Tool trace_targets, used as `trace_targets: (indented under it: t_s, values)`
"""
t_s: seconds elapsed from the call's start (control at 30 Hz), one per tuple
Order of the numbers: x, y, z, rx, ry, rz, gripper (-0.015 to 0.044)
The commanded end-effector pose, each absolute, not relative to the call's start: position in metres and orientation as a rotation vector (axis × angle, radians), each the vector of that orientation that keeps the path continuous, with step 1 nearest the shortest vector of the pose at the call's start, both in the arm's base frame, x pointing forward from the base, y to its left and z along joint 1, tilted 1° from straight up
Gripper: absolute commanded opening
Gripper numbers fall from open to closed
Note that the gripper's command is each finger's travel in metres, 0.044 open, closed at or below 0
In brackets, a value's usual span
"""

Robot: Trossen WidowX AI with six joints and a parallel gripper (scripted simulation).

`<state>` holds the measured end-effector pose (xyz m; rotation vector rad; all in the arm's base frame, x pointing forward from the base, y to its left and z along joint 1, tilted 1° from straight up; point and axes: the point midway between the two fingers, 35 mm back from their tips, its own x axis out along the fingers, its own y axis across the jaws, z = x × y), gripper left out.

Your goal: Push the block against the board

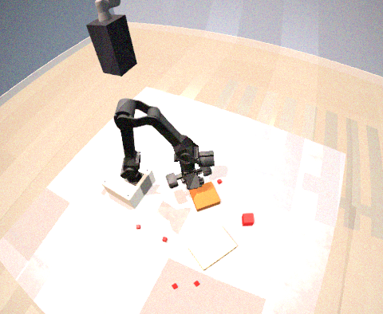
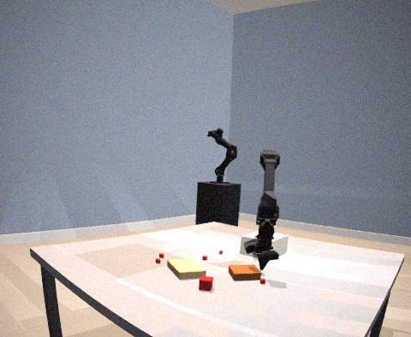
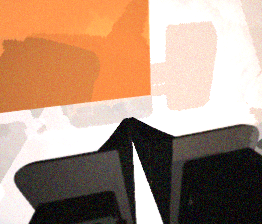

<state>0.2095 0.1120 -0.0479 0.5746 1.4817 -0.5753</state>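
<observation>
The orange square block point(image 1: 206, 197) point(image 2: 243, 271) point(image 3: 63, 55) lies flat on the table. The pale yellow board point(image 1: 212, 247) point(image 2: 187, 267) lies flat, nearer the camera in the top view and left of the block in the exterior view. A clear gap separates the two. My gripper point(image 1: 194, 186) point(image 2: 262, 266) point(image 3: 128, 122) is shut and empty, pointing down beside the block's side that faces away from the board. In the wrist view a narrow strip of table shows between the fingertips and the block. I cannot tell the exact fingertip height.
A larger red cube point(image 1: 247, 219) point(image 2: 205, 283) lies off to one side of the gap. A small red cube point(image 1: 219, 181) point(image 2: 262, 280) lies near the block's back corner. Several other small red cubes are scattered around. The white arm base point(image 1: 120, 193) stands behind.
</observation>
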Motion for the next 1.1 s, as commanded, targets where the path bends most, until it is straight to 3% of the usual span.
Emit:
trace_targets:
  t_s: [0.0,1.07]
  values:
    - [0.210,0.111,-0.050,0.596,1.470,-0.599,0.0000]
    - [0.245,0.084,-0.048,0.597,1.466,-0.602,0.0000]
